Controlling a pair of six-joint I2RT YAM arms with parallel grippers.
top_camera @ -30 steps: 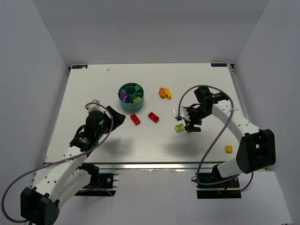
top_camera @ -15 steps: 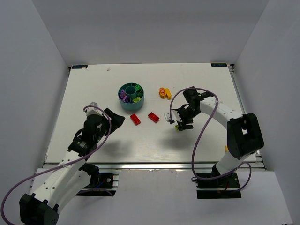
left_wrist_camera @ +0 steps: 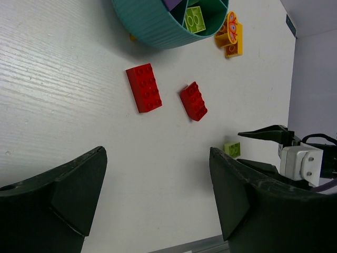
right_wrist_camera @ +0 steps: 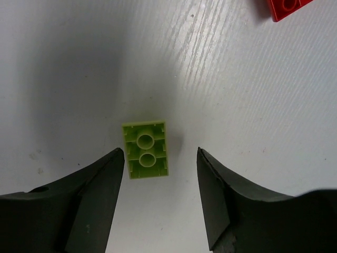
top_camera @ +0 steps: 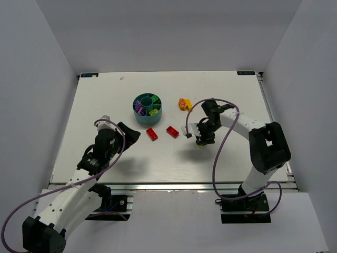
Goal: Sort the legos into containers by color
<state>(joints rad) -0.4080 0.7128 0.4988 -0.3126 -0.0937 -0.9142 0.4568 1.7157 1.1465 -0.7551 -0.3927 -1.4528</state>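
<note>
The round teal bowl (top_camera: 148,107) holds purple, lime and green legos in its compartments; its wall shows in the left wrist view (left_wrist_camera: 158,31). Two red legos (top_camera: 152,134) (top_camera: 172,131) lie just in front of it, also in the left wrist view (left_wrist_camera: 144,87) (left_wrist_camera: 193,101). My right gripper (top_camera: 199,136) is open and hangs over a lime lego (right_wrist_camera: 146,149), which lies underside up on the table between the fingers, nearer the left one (right_wrist_camera: 100,184). My left gripper (top_camera: 129,132) is open and empty, left of the red legos.
Orange and yellow legos (top_camera: 185,104) lie right of the bowl, also in the left wrist view (left_wrist_camera: 230,32). A red lego's corner (right_wrist_camera: 287,8) shows at the top of the right wrist view. The white table (top_camera: 105,100) ends at a metal rail in front.
My right gripper has moved left and now stands over the lime lego. My left arm has barely moved.
</note>
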